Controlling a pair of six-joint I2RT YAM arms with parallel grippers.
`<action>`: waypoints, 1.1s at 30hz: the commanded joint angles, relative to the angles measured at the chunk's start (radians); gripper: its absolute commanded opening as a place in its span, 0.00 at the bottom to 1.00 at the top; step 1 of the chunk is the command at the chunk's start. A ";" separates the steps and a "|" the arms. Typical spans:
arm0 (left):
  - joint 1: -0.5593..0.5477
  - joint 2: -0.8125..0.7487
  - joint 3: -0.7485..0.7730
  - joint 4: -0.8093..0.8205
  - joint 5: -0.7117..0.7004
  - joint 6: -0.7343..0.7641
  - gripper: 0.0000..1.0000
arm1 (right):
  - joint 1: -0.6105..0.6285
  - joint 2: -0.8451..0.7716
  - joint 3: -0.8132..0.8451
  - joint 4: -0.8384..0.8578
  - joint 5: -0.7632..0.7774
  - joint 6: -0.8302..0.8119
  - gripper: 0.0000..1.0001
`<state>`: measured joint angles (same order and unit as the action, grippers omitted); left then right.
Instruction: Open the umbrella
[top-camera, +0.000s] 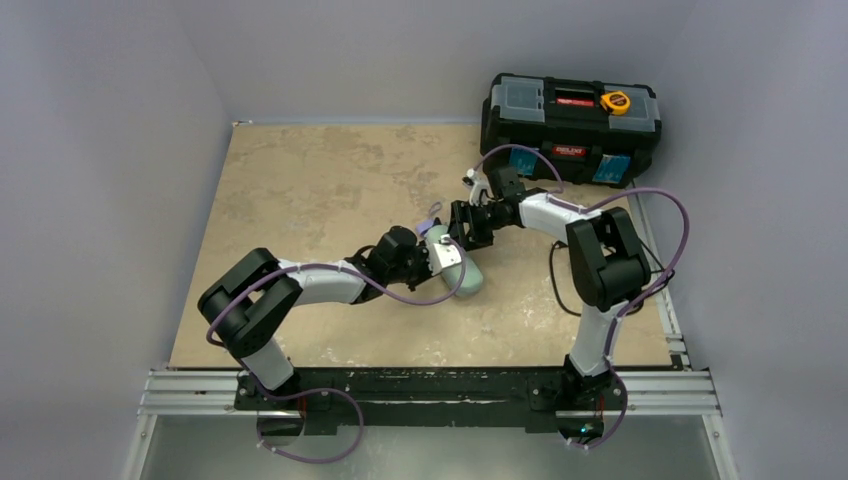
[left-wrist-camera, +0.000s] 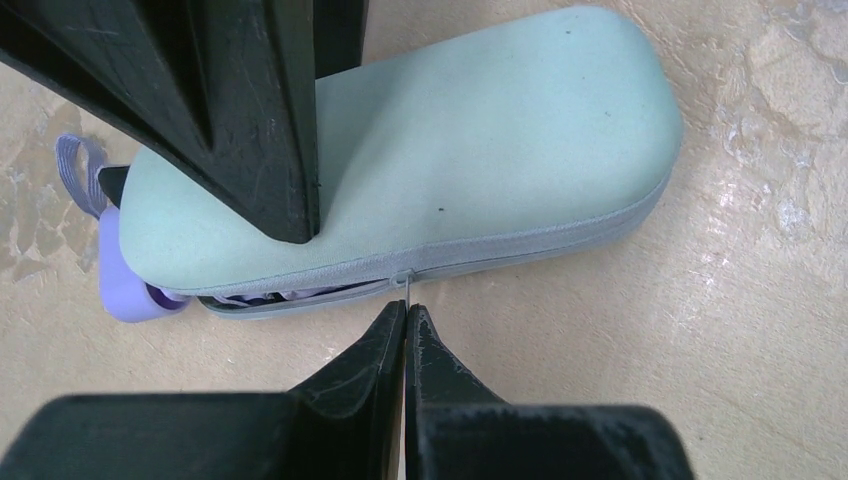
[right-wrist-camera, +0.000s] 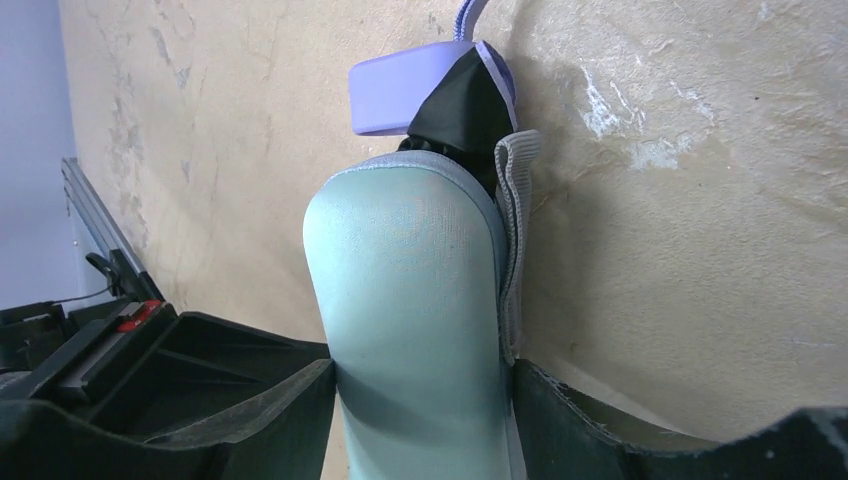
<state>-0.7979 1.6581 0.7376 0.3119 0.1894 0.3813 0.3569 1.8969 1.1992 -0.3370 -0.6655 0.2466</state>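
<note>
Pinching the zipper pull (left-wrist-camera: 408, 290) in your closed left gripper (left-wrist-camera: 405, 325) while your right gripper (right-wrist-camera: 422, 375) clamps the mint-green sleeve (left-wrist-camera: 450, 130) lets you unzip toward the umbrella (right-wrist-camera: 400, 95).

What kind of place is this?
Probably a robot lab workbench, not a home: a left arm and right arm bolted to a metal rail, plain grey walls around the table, and a black toolbox at the back.
</note>
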 joint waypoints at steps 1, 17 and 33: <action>0.007 -0.039 -0.001 0.017 0.037 -0.020 0.00 | 0.004 0.036 0.034 0.029 0.044 0.025 0.61; -0.065 -0.101 -0.021 -0.066 0.104 -0.094 0.00 | 0.026 0.026 -0.062 0.128 0.193 0.095 0.05; 0.025 -0.164 -0.055 -0.159 0.064 -0.307 0.00 | 0.025 -0.096 -0.128 0.303 0.248 0.413 0.35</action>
<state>-0.8978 1.5364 0.6727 0.2138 0.2047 0.1478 0.3977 1.8366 1.0409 -0.0769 -0.4778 0.6548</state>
